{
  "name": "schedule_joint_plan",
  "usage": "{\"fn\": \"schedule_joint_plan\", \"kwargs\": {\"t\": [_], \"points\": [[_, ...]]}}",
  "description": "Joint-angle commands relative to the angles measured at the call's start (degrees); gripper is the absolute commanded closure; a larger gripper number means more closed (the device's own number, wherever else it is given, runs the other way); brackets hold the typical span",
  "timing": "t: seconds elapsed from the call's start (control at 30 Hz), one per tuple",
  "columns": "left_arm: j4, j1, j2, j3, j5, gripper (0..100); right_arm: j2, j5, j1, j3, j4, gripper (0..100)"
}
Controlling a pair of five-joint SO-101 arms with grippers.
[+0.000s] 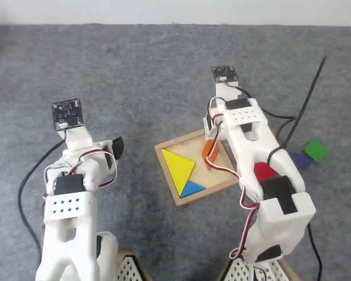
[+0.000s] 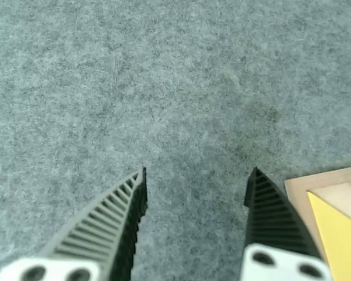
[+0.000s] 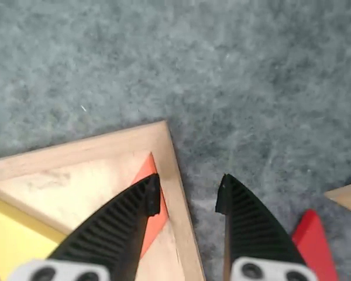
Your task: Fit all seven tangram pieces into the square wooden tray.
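The square wooden tray (image 1: 165, 172) lies mid-table and holds a yellow triangle (image 1: 180, 165) and a small blue triangle (image 1: 191, 188). An orange piece (image 1: 209, 151) sits at the tray's far corner under the right arm. In the right wrist view my right gripper (image 3: 188, 184) is open and straddles the tray's rim (image 3: 175, 170), with one finger over the orange piece (image 3: 155, 219). A red piece (image 3: 310, 240) lies on the carpet just outside. My left gripper (image 2: 198, 175) is open over bare carpet, left of the tray corner (image 2: 316, 182).
Right of the tray on the grey carpet lie the red piece (image 1: 264, 171), a purple piece (image 1: 300, 159) and a green piece (image 1: 316, 150). A pale wooden corner (image 3: 348, 196) shows near the red piece. A black cable (image 1: 307, 99) runs at the far right.
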Motion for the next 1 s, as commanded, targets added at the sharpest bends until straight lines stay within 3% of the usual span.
{"fn": "schedule_joint_plan", "kwargs": {"t": [0.0, 0.47, 0.97], "points": [[-0.97, 0.09, -0.79, -0.57, -0.44, 73, -0.92, 0.44, 0.48, -5.89, 3.38, 82.7], [-0.97, 0.09, -0.79, -0.57, -0.44, 73, -0.75, 0.44, -5.05, -1.67, 5.23, 82.7], [-0.97, 0.09, -0.79, -0.57, -0.44, 73, -0.92, 0.53, -4.97, -1.41, 5.32, 82.7]]}}
